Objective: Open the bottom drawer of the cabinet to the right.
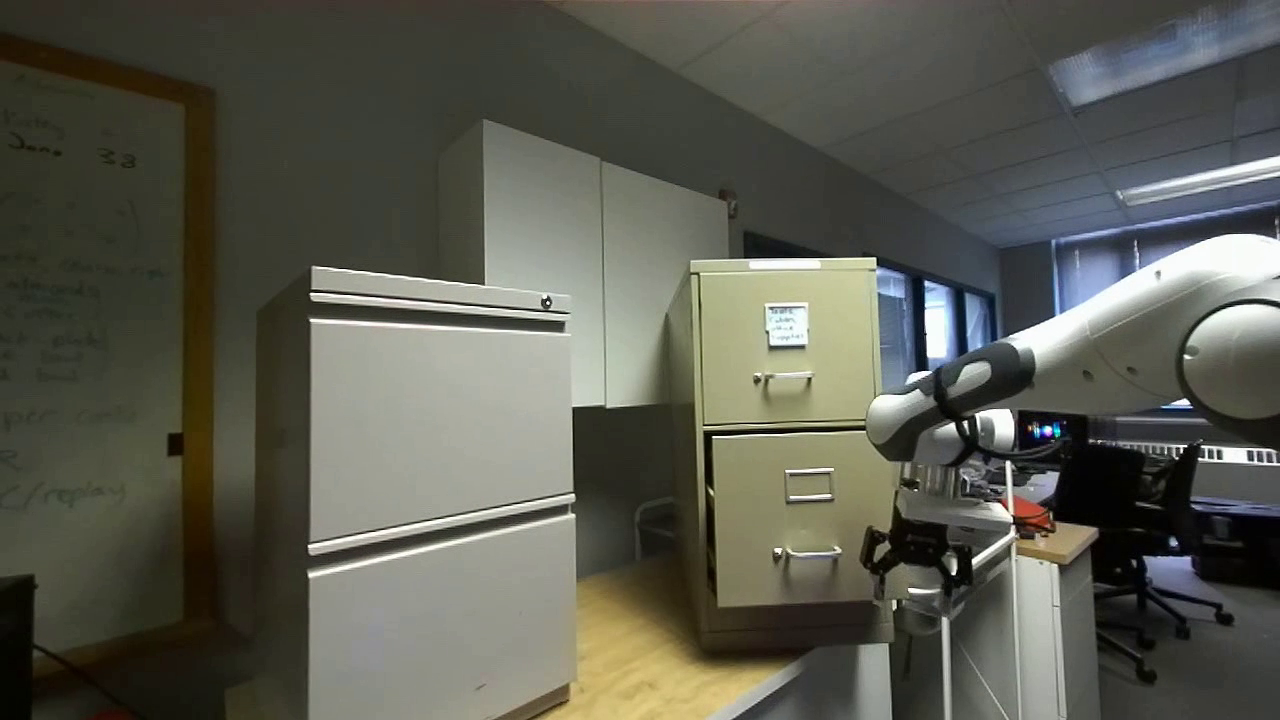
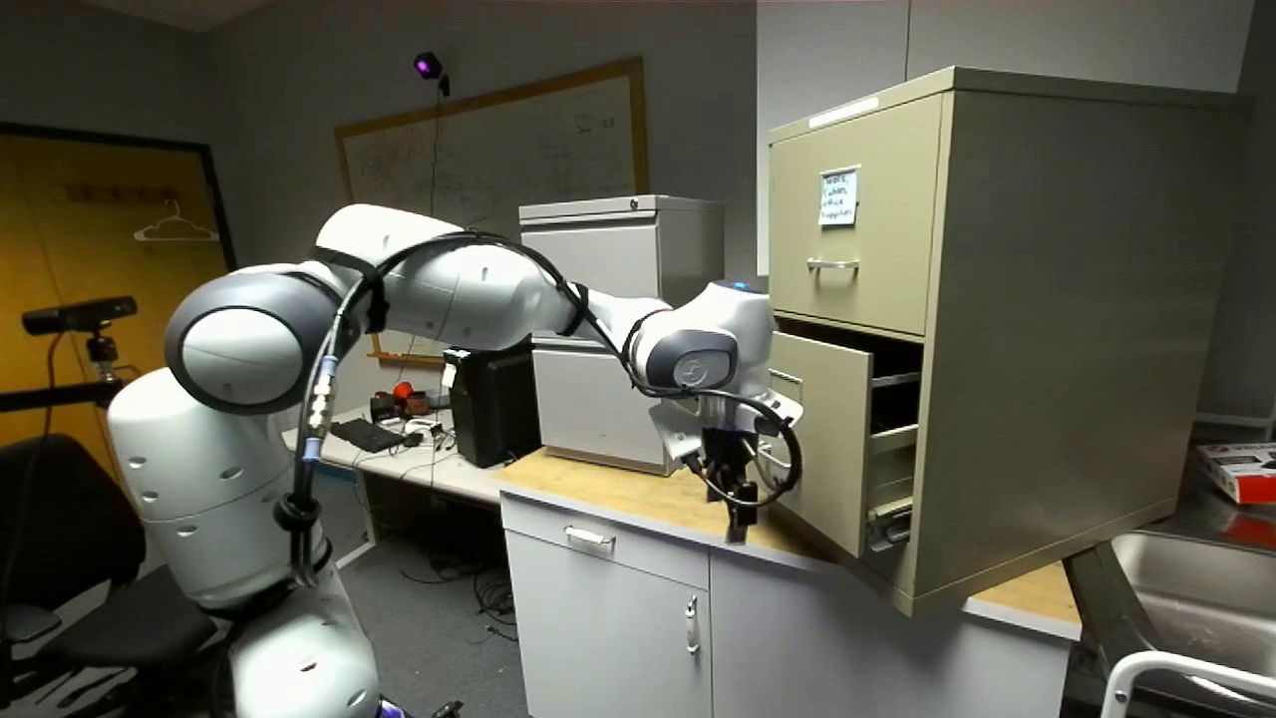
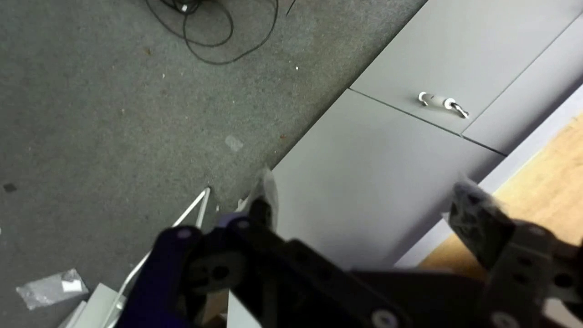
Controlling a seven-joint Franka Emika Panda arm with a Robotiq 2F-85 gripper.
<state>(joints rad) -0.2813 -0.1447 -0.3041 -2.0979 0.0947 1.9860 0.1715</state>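
Observation:
The tall beige-tan cabinet (image 1: 790,275) (image 2: 1077,329) stands on a wooden counter in both exterior views. Its upper drawer front, with white paper, is closed. The bottom drawer (image 1: 745,530) (image 2: 832,449) is pulled partly out; its dark inside shows at the side gap in an exterior view. Its small handle (image 1: 815,553) is on the lower part of the front. My gripper (image 1: 912,588) (image 2: 736,519) points down just in front of the drawer front, apart from the handle. In the wrist view the jaws (image 3: 366,184) are wide open with nothing between them; the drawer cannot be made out there.
A light-grey two-drawer cabinet (image 1: 440,430) (image 2: 588,399) stands on the same counter (image 1: 640,620) (image 2: 648,489). Below are grey cupboard doors (image 2: 608,628) (image 3: 437,54) with handles. A sink (image 2: 1196,588) lies beyond the cabinet. A white tube frame (image 1: 948,660) stands near the gripper.

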